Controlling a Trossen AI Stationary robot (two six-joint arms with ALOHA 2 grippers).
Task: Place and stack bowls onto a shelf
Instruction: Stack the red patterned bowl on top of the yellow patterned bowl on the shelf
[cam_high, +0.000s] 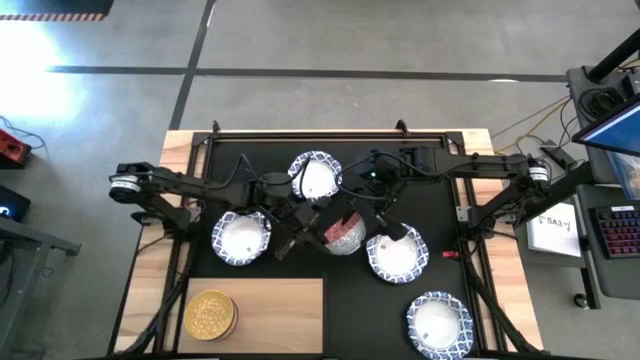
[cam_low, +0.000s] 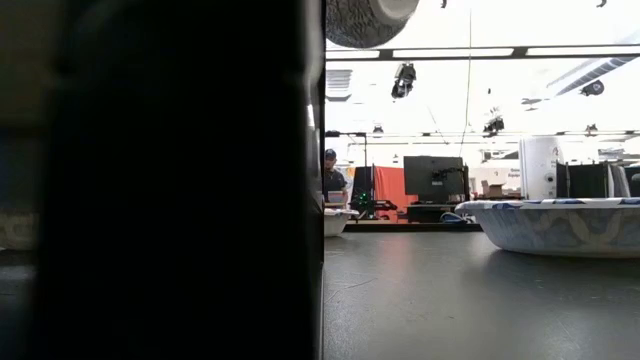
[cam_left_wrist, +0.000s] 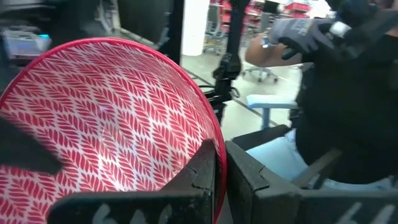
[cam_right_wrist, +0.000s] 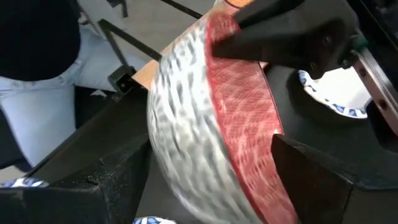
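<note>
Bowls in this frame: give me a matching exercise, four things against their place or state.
Things:
1. red-pink bowl
2. golden yellow bowl
3. white bowl nearest the right front corner
4. left gripper

Places or states:
A. resting on the light-wood shelf
B. fingers clamped on a bowl rim
C. held off the mat between both arms, mid-table
D. sitting alone on the black mat, untouched

Pairs: 1-C, 2-A, 3-D, 4-B
</note>
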